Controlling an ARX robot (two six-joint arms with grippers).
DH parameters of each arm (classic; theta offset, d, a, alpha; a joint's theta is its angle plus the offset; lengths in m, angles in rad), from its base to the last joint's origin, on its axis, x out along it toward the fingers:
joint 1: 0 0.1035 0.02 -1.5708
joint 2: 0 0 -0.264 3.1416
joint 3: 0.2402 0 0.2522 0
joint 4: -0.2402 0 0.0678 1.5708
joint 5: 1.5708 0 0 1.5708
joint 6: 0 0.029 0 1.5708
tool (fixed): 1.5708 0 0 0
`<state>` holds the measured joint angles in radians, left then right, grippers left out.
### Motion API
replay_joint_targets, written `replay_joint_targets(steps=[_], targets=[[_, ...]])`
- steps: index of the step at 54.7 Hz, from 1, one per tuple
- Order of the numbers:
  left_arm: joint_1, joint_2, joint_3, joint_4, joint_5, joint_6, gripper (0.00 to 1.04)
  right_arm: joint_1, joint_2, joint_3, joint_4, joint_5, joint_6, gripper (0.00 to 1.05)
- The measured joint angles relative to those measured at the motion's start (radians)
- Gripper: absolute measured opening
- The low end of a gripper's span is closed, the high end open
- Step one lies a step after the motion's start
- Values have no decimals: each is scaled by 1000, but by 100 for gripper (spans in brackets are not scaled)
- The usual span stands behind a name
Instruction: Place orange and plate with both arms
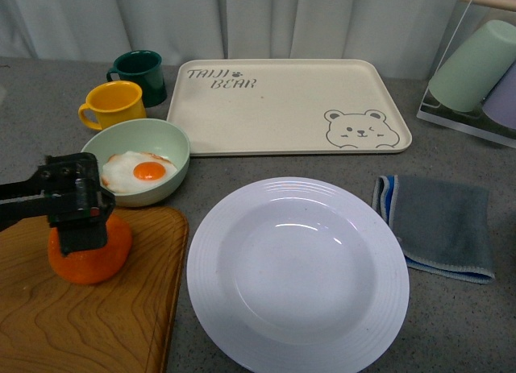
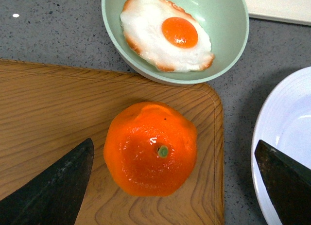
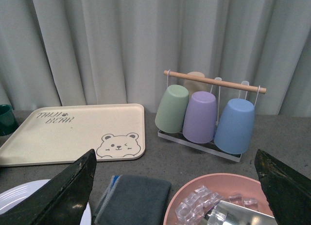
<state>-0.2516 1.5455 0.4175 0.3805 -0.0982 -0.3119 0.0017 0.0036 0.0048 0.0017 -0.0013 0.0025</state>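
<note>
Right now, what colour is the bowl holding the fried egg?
Pale green bowl; left wrist view.

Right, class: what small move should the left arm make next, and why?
Probably lower the open left gripper to the orange. The left wrist view shows the jaws open, still above the orange, which sits stem up on the wooden cutting board, not yet gripped. The white plate holds nothing.
</note>
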Motion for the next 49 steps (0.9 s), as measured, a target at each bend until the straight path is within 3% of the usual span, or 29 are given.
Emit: replay_joint_targets(steps=[28,40,49], targets=[[20,217,96,-23,36,19,98,0,0,0,0,0,0,95],[27,231,103,-29,11,26,67,0,0,0,0,0,0,95],[-31,154,103,-54,-11,23,59,0,0,0,0,0,0,95]])
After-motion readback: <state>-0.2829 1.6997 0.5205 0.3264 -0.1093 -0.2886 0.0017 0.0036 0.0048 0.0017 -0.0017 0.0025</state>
